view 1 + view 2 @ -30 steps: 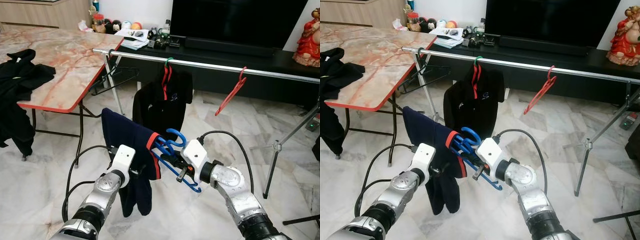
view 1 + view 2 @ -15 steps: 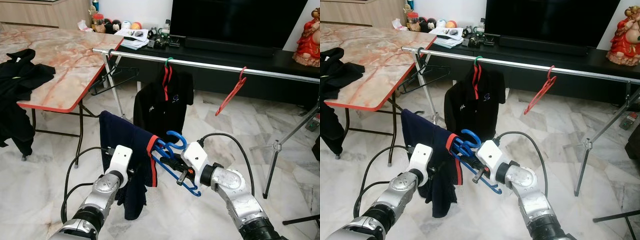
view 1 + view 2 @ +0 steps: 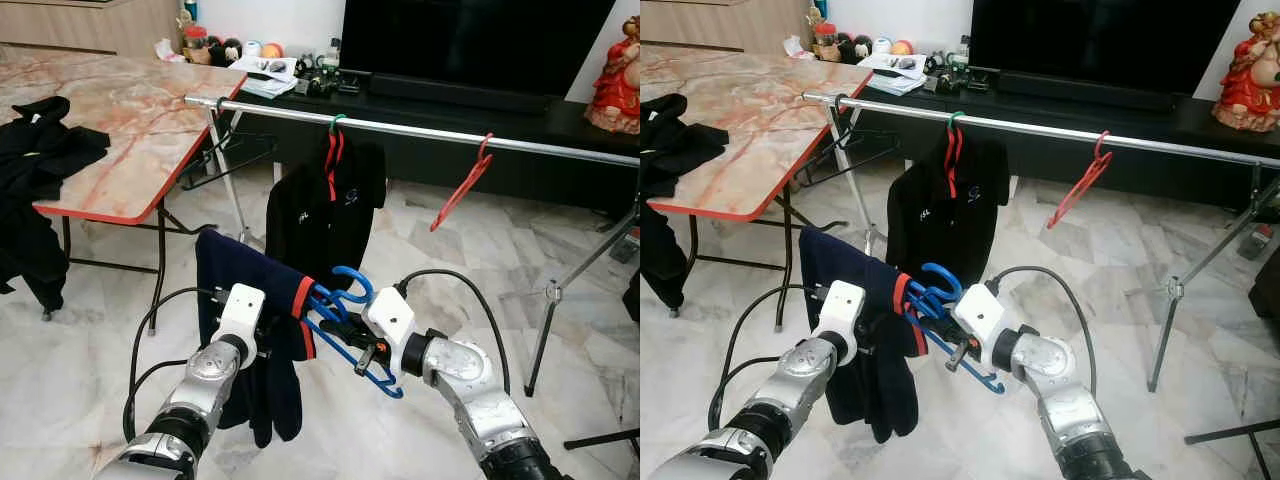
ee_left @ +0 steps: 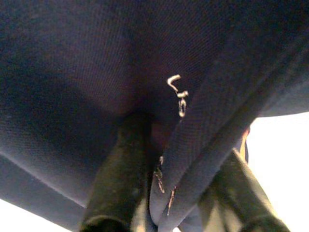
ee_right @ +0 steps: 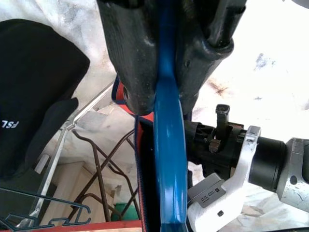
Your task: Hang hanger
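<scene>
Clamping a blue hanger [image 3: 345,330], right fingers [image 5: 137,58] stay tight; left fingers [image 4: 123,169] pinch its navy shirt [image 3: 250,300].

Home living room: television [image 3: 470,45], marble floor [image 3: 420,240]

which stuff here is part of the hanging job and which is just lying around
Job:
blue hanger, pinched in the right gripper
navy shirt, gripped by the left gripper
clothes rail

Lying about:
black polo hung on the rail
empty red hanger
black clothes on the marble table
TV
red figurine
</scene>
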Motion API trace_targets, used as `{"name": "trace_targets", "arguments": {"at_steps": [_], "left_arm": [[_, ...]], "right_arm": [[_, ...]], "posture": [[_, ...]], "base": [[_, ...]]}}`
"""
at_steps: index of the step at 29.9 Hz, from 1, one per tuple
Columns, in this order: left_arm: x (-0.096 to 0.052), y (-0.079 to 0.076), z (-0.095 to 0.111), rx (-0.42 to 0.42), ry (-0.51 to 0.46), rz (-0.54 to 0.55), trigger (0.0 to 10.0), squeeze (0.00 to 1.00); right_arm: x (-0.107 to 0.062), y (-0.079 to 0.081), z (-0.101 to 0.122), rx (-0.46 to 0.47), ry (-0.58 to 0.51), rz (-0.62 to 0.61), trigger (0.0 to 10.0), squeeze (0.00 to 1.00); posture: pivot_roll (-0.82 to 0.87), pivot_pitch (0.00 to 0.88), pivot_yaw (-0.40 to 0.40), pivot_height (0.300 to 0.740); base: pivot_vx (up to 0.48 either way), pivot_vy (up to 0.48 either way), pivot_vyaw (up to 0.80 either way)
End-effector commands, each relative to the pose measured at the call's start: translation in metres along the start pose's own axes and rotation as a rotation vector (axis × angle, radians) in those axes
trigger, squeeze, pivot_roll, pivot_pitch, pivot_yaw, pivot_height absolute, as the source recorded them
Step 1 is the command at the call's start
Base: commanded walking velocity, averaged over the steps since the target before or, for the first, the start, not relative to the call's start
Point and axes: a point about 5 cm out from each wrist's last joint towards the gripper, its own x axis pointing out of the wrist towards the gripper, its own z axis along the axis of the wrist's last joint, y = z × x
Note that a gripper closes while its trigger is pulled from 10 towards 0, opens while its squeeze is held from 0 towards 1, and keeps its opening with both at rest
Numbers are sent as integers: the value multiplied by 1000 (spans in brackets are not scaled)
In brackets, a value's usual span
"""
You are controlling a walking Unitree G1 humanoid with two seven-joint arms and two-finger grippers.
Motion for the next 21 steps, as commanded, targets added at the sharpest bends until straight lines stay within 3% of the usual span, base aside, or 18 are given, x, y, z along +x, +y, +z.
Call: {"name": "trace_targets", "arguments": {"at_steps": [1,18,21], "left_arm": [[0,2,1,-18,-7,17,0,0],[-1,5,-1,-16,-10,42,0,0],[-3,9,-5,-11,0,59,0,0]], "right_arm": [[-2,0,10,-20,-47,8,0,0],[-8,1,-4,-15,16,9,0,0],[-16,-1,-16,-30,78,11,0,0]], "posture": [[0,52,-65,740],[0,56,-63,740],[1,56,-63,740]], "base": [[0,0,0],[0,0,0],[0,0,0]]}}
